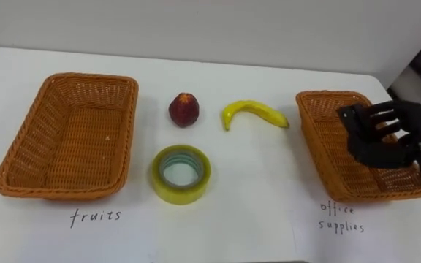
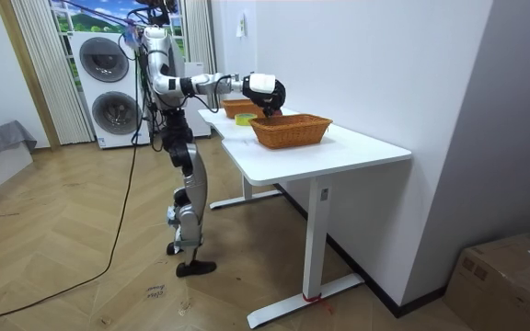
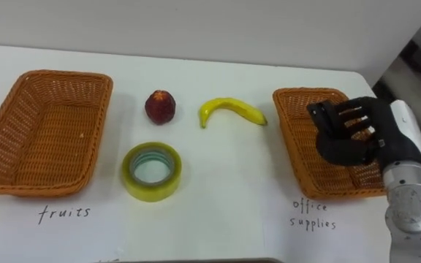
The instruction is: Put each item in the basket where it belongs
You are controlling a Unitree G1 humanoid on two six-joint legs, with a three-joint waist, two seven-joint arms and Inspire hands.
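Note:
My right hand hovers over the wicker basket labelled "office supplies" at the table's right. Its fingers and thumb pinch a small black blocky object above the basket's inside. On the white table between the baskets lie a red apple, a yellow banana and a roll of yellowish clear tape. The wicker basket labelled "fruits" stands at the left with nothing in it. In the room view I stand at the table's long side with my right hand stretched over the near basket.
The table's near edge runs just below the two handwritten labels. A wall lies right behind the table's far edge. Two stacked washing machines stand behind me, and a cardboard box sits on the floor at the room view's right.

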